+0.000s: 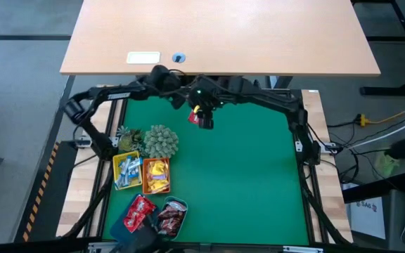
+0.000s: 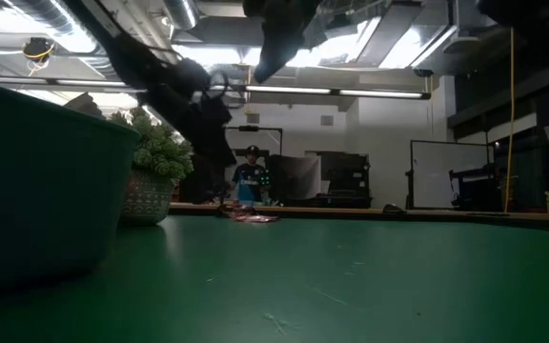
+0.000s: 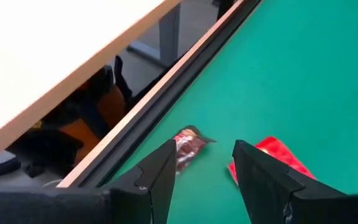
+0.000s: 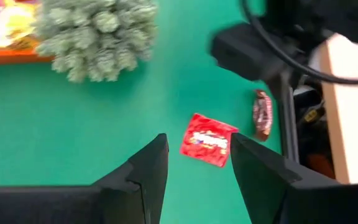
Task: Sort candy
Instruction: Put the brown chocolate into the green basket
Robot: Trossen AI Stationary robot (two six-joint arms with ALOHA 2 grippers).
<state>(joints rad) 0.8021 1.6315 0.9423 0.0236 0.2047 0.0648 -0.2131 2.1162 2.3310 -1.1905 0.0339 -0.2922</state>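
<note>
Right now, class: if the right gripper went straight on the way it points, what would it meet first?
Probably the red square candy packet on the green mat; the right gripper is open, though depth is unclear.

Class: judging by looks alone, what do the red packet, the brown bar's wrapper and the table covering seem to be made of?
Red packet: probably glossy plastic film; printed and flat.
Brown bar: likely shiny foil or film; crinkled, with glints.
Table covering: matte green mat, maybe felt or rubber; no glare.
</note>
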